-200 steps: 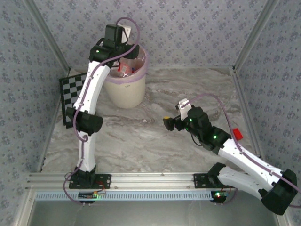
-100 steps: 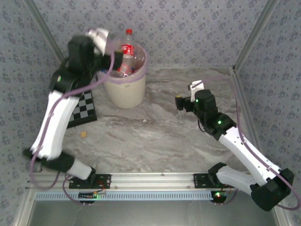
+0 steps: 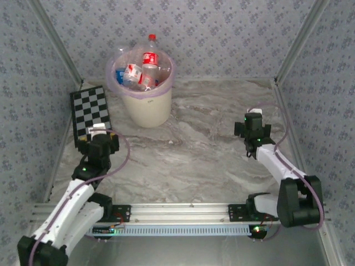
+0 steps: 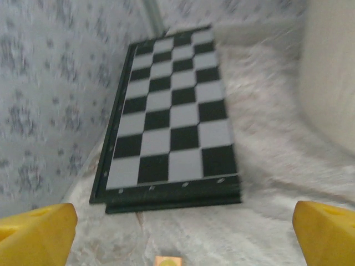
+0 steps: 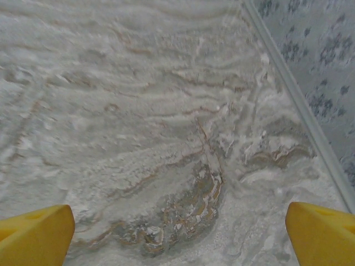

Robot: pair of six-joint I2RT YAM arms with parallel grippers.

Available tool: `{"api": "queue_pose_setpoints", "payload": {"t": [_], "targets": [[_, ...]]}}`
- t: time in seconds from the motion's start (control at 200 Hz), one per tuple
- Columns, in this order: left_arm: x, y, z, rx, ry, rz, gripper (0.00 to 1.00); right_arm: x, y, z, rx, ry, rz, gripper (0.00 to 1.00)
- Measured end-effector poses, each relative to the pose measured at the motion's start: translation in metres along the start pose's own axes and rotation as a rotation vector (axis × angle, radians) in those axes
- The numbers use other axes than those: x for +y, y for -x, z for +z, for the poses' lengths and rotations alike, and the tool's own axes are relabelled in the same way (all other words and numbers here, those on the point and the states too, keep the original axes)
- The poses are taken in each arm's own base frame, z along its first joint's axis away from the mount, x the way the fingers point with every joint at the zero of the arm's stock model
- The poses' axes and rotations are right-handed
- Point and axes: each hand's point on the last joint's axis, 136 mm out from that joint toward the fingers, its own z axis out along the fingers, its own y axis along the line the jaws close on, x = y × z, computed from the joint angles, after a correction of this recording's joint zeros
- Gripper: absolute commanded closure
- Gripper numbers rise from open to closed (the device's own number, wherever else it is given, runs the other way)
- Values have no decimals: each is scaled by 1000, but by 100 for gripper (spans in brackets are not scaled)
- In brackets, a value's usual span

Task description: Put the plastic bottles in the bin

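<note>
Left side of the top view: the left gripper [image 3: 96, 129] sits low at the near end of the black-and-white checkerboard board [image 3: 90, 113]. In its wrist view the jaws are spread wide with nothing between them, the yellow fingertips [image 4: 36, 233] at the bottom corners of the frame. A small tan chip [image 4: 168, 260] lies on the surface just below the board's near edge. Judgement: the arm is folded back towards its base because it has nothing to carry.

Upper centre-left: the round cream-white bin with a pale pink bag over its rim [image 3: 147, 108] stands on the surface just right of the board. The clear crushed plastic bottles with red and blue labels [image 3: 133, 75] are heaped inside it. One red-capped bottle [image 3: 149, 58] stands upright above the rim, likely propped by the pile beneath. Every bottle I can find is in the bin, so the task reads as done or nearly so.

Centre: grey-white marbled surface [image 3: 194, 149].

Right: the right gripper [image 3: 254, 115] is drawn in near the right wall. Its jaws are released and empty, hovering over bare marble [image 5: 166, 111]. It looks like a parked pose.
</note>
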Motion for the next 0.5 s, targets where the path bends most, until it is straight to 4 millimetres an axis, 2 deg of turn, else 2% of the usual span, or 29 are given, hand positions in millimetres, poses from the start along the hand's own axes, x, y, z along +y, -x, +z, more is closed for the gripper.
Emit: {"api": "queue_pose_setpoints", "payload": {"t": [0.045, 0.115, 0.36, 0.505], "targets": [[5, -15, 11, 20, 27, -15, 0, -2, -6, 7, 3, -6, 5, 0], [7, -26, 24, 25, 39, -37, 0, -2, -13, 18, -6, -5, 18, 0], [-7, -30, 74, 14, -1, -76, 0, 11, -21, 44, -46, 33, 22, 0], [-15, -37, 98, 21, -39, -87, 0, 9, -9, 48, -111, 44, 47, 0]]}}
